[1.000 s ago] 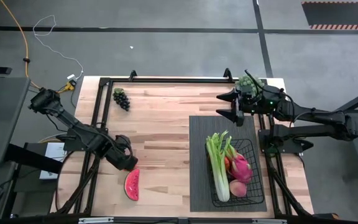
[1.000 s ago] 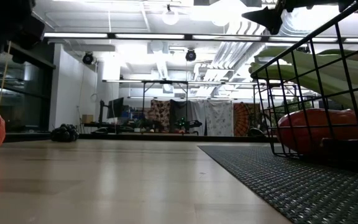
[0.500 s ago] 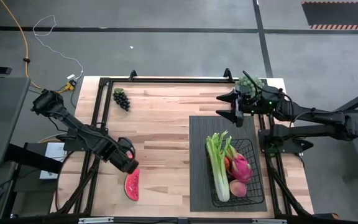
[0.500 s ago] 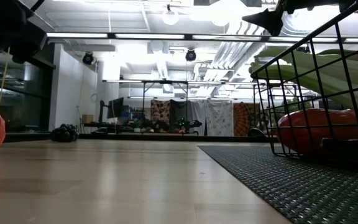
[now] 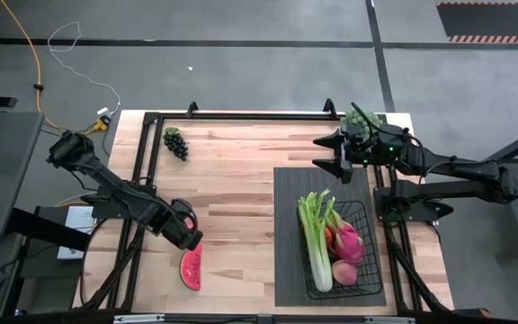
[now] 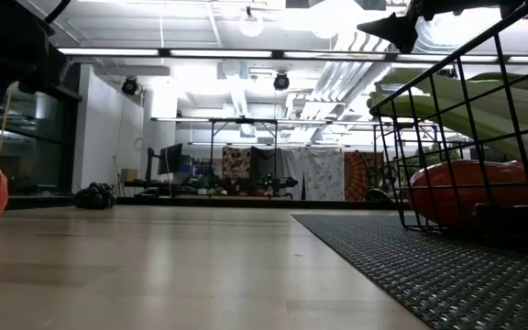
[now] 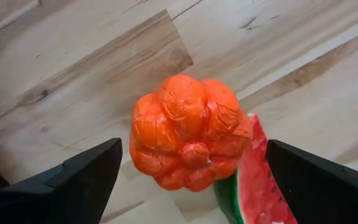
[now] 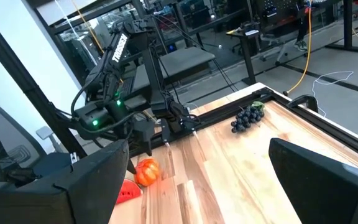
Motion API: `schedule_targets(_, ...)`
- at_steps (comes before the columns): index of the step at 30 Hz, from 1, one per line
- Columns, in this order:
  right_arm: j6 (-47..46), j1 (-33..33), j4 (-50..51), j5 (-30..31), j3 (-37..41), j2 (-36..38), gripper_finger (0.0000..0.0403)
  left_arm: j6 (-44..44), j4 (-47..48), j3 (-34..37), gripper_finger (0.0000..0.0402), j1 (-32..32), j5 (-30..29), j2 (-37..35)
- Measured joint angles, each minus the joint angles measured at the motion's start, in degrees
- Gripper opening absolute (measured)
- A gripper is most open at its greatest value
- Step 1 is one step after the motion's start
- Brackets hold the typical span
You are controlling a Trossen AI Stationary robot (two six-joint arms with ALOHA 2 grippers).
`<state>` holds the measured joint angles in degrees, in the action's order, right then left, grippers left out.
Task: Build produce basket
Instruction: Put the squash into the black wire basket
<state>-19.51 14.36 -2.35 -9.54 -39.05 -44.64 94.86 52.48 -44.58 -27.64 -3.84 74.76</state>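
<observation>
The black wire basket (image 5: 360,256) stands on a dark ribbed mat (image 5: 286,193) at the near right. It holds a celery bunch (image 5: 315,238), a pink dragon fruit (image 5: 350,241) and a peach (image 5: 343,272). A knobbly orange fruit (image 7: 188,140) rests on the wood beside a watermelon slice (image 5: 191,267). My left gripper (image 7: 191,149) points down over the orange fruit, open, one finger on either side and clear of it. My right gripper (image 5: 335,157) waits open and level at the far right.
Dark grapes (image 5: 175,142) lie at the far left of the table. A green knobbly item (image 5: 362,119) sits at the far right corner by my right arm. Bare wood (image 5: 232,189) spreads between the two arms.
My left gripper has sunk a little, over the orange fruit beside the watermelon slice. The produce and the basket have stayed in place.
</observation>
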Motion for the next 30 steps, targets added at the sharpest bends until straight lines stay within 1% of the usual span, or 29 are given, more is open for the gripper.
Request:
schedule_targets(7,0.0,0.0,0.5,0.0,0.0,0.0,0.0378,-3.0,-2.2,0.0,0.0386,0.0,-0.1,6.5)
schedule_targets(15,0.0,0.0,0.5,0.0,0.0,0.0,0.0378,-3.1,-3.3,-0.1,0.0386,0.0,-0.5,12.0)
schedule_targets(24,0.0,0.0,1.1,0.0,0.0,0.0,0.0378,-4.0,-2.8,0.0,0.0385,0.0,-0.9,12.8)
schedule_targets(30,0.0,0.0,1.4,0.0,0.0,0.0,0.0378,-8.8,-2.6,0.1,0.0361,0.9,-0.9,9.7)
